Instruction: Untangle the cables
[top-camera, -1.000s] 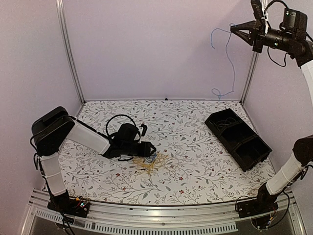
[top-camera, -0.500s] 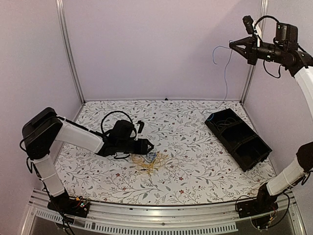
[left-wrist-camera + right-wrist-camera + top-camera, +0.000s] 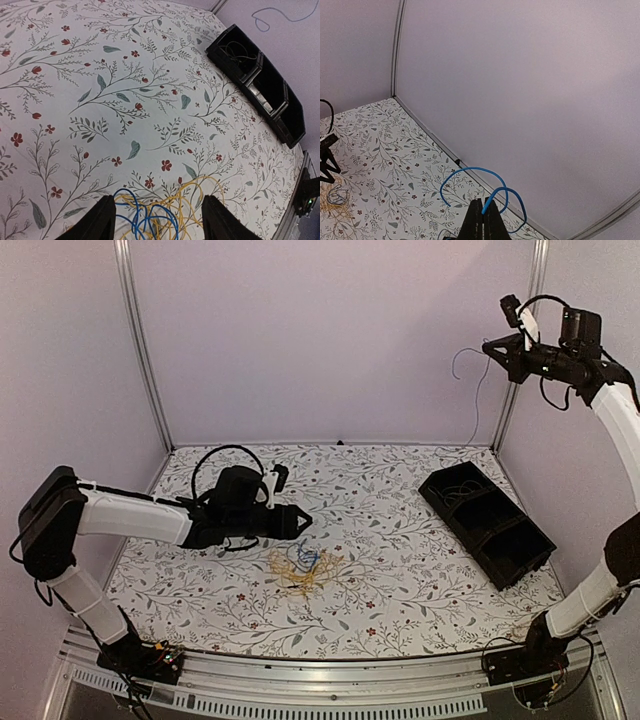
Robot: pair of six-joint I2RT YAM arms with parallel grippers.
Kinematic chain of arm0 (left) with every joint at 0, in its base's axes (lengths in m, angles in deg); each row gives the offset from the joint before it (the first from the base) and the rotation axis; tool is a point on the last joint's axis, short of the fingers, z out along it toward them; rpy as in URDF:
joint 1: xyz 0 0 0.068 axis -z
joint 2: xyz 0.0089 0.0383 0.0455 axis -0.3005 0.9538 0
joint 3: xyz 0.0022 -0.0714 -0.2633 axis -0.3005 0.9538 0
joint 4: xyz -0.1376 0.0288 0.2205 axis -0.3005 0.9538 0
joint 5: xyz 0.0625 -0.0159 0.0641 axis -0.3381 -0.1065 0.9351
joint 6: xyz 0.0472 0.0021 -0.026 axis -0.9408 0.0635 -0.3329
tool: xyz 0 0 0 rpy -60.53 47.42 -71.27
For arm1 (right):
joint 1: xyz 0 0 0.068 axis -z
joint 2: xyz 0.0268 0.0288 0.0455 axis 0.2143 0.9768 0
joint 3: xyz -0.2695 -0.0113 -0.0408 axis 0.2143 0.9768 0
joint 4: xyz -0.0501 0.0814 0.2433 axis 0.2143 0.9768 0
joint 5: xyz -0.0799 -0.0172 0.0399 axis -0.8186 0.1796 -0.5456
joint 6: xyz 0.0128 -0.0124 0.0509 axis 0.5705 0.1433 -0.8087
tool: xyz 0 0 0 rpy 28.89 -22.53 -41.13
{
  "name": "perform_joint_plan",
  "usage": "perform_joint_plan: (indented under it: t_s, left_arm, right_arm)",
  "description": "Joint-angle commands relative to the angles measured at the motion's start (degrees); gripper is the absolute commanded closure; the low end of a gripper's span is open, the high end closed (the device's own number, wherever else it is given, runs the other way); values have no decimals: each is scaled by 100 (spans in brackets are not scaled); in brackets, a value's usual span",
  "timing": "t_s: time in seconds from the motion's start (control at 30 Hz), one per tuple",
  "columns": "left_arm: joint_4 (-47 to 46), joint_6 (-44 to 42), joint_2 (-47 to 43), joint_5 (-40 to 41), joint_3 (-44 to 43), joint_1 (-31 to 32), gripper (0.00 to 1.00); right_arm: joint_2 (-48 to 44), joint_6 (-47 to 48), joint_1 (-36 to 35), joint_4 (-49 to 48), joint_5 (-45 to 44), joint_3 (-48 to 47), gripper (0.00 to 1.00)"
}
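Tangle of yellow and blue cables (image 3: 305, 568) lies mid-tabletop (image 3: 400, 595). Left end effector (image 3: 160, 222) hovers just over it, jaws apart, empty. Separate blue cable (image 3: 470, 169) dangles from right end effector (image 3: 482, 216), which is pinched tight on it and raised high at right rear.

soft, even, bright light from above. the left arm (image 3: 140, 518) casts only a faint shadow on the table (image 3: 400, 580). the wide lens bows the corner post (image 3: 140, 340). the raised cable (image 3: 477, 400) looks thin and washed out.

Matt printed cloth (image 3: 400, 540) under smooth plastic-sheathed cables (image 3: 150, 215)
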Motion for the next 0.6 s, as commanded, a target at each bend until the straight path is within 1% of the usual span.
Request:
perform_joint_plan:
  t_s: [0.0,0.1,0.2,0.33,0.43,0.57]
  left_arm:
    - [102,-37,-130,123,92,-15,40]
    - [102,-30,-100,128,102,-14,40]
    - [102,-24,-76,100,82,-13,40]
    - [109,-20,-92,102,72,-9,40]
    - [158,-28,-107,131,78,-14,40]
    - [190,-59,-78,153,54,-10,40]
  right_arm:
    - [257,-233,544,-376,51,317,100]
    - [401,-127,722,-444,-2,672,100]
    - [748,44,848,-412,-72,1075,100]
    - [1109,348,890,-317,-142,1500,100]
    - [1072,419,890,-335,-9,1714,100]
    - [717,387,890,-428,-7,1735,100]
